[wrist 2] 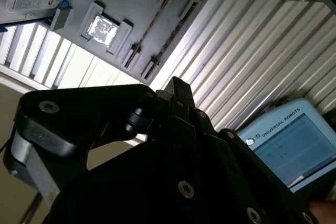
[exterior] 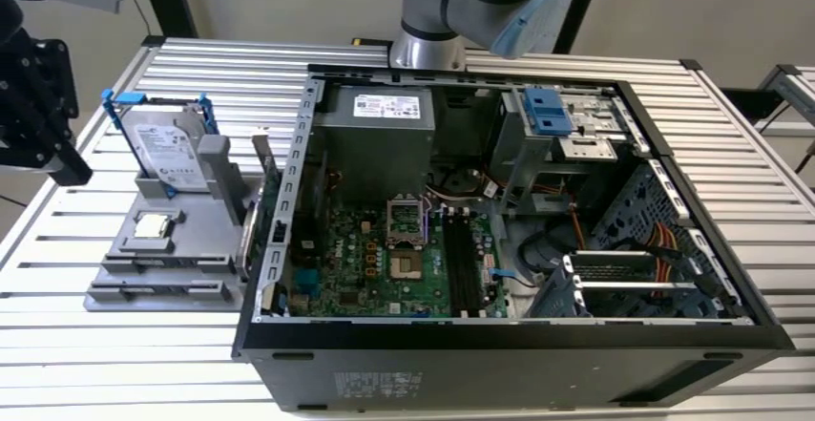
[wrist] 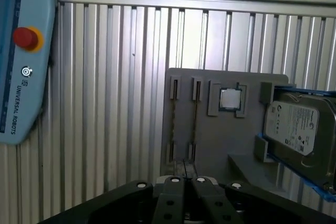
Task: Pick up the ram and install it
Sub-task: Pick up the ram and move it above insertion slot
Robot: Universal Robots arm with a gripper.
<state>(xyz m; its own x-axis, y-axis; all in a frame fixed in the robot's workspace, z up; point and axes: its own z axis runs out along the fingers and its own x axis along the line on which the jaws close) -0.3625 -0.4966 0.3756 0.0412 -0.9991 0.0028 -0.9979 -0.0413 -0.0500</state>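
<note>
The ram (wrist: 195, 121) shows edge-on as a thin dark line standing in one of the two slots of the grey fixture (wrist: 210, 140), the slot nearer the square chip; it is also seen in the second wrist view (wrist 2: 152, 24). My gripper (exterior: 64, 168) hangs over the ribbed table at the exterior view's far left, left of the fixture and apart from it. Its black fingers (wrist: 174, 184) sit together with nothing between them, and the gripper (wrist: 186, 174) points straight down. In the second wrist view the gripper (wrist 2: 177, 85) appears as a large black body.
A silver hard drive (exterior: 166, 149) in a blue frame and a square CPU chip (exterior: 155, 225) sit on the fixture. The open computer case (exterior: 510, 335) lies right of it, with black motherboard slots (exterior: 465, 273). A blue teach pendant (wrist: 21, 77) lies on the table.
</note>
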